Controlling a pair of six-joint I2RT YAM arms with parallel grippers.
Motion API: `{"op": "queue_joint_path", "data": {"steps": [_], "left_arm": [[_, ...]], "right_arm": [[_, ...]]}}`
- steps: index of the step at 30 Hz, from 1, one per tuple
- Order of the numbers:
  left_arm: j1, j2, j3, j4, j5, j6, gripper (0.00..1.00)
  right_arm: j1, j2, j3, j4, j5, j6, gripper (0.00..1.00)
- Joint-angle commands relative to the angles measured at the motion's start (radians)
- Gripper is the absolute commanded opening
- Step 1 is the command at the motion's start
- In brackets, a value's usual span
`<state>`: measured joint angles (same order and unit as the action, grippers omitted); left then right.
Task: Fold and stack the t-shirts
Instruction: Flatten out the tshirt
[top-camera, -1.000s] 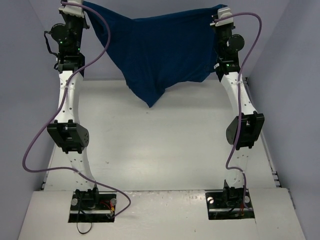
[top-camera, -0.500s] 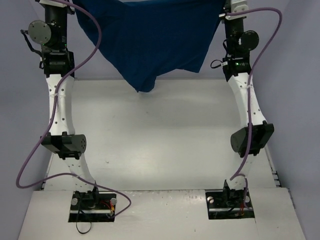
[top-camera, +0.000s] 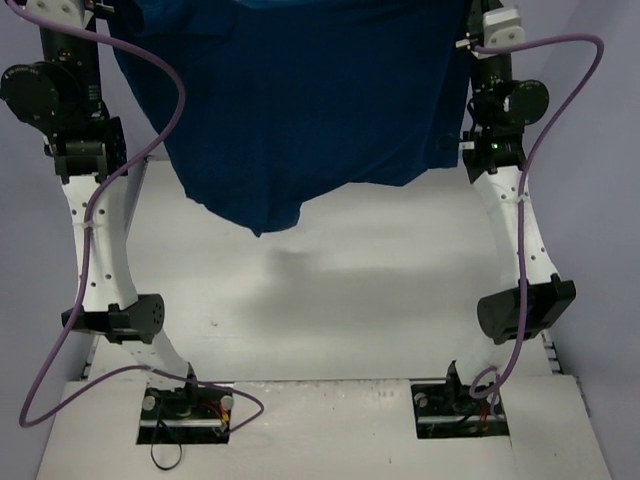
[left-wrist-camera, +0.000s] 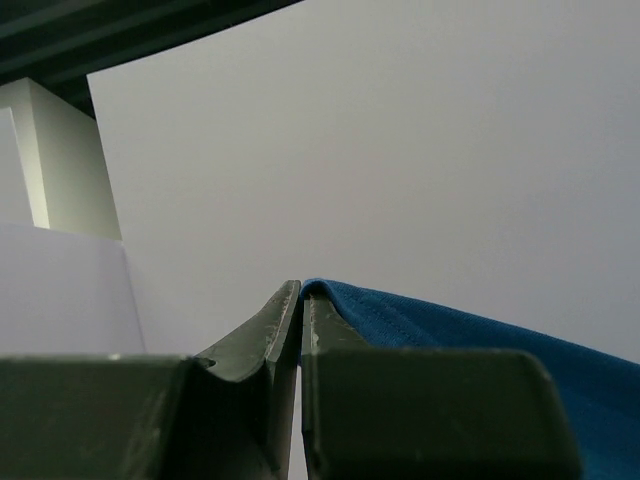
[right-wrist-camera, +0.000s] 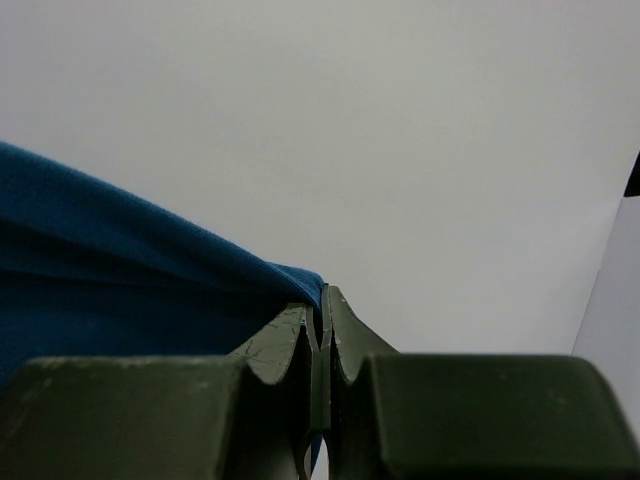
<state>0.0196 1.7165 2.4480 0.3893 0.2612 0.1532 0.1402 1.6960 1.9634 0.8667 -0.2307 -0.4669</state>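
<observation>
- Pinched tight on a blue hem at the left gripper, closed down to the cloth's thickness.
- Same at the right gripper: clamped hard on the opposite upper corner of the t-shirt, with blue fabric trailing off to one side of the tips.
- Hangs stretched between the two grips, well clear of the table, with an uneven bottom edge and one corner drooping lowest, left of centre.
- Lifted noticeably over the last second: left arm and right arm raised toward the overhead camera, wrists now cropped at the top of that view, cloth spread wider and flatter than a moment ago.
- Shows only plain blue to the overhead camera; probably the back, though hard to be sure with the top edge out of frame.
- Means a shirt fully off the table and opened out, most likely the shake-out before laying flat; no fold made yet, no stack begun.
- Calls next for lowering evenly, so the sagging corner lands without bunching under the rest.
</observation>
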Motion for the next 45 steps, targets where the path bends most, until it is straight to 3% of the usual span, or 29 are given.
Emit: {"op": "queue_joint_path", "data": {"steps": [1,9,19,24,28,32,36,38,42,45], "left_arm": [[0.002,0.028,-0.02,0.06,-0.018,-0.009,0.0],[-0.004,0.199,0.075,0.059,0.008,0.016,0.0],[0.007,0.378,0.275,-0.003,-0.018,0.112,0.0],[0.037,0.365,0.313,-0.002,-0.03,0.091,0.0],[0.06,0.334,0.306,0.005,-0.026,0.043,0.0],[0.074,0.248,0.138,0.047,0.039,0.026,0.0],[0.075,0.112,-0.233,0.085,0.136,0.017,0.0],[0.074,0.058,-0.345,0.096,0.167,0.023,0.0],[0.066,-0.024,-0.719,0.097,0.26,0.078,0.0],[0.065,-0.104,-0.948,0.095,0.322,0.134,0.0]], "right_arm": [[0.002,0.038,0.008,0.095,0.002,-0.013,0.0],[0.015,0.263,0.135,0.084,-0.011,-0.029,0.0],[0.062,0.539,0.57,0.013,-0.017,-0.073,0.0],[0.065,0.457,0.485,0.038,-0.055,-0.058,0.0],[0.042,0.314,0.308,0.099,-0.057,-0.029,0.0],[0.015,0.195,0.053,0.112,-0.115,-0.063,0.0],[0.004,0.109,-0.218,0.061,-0.193,-0.162,0.0],[0.003,0.088,-0.346,0.041,-0.222,-0.199,0.0],[-0.017,0.077,-0.511,-0.077,-0.288,-0.296,0.0],[-0.023,0.088,-0.584,-0.26,-0.336,-0.384,0.02]]}}
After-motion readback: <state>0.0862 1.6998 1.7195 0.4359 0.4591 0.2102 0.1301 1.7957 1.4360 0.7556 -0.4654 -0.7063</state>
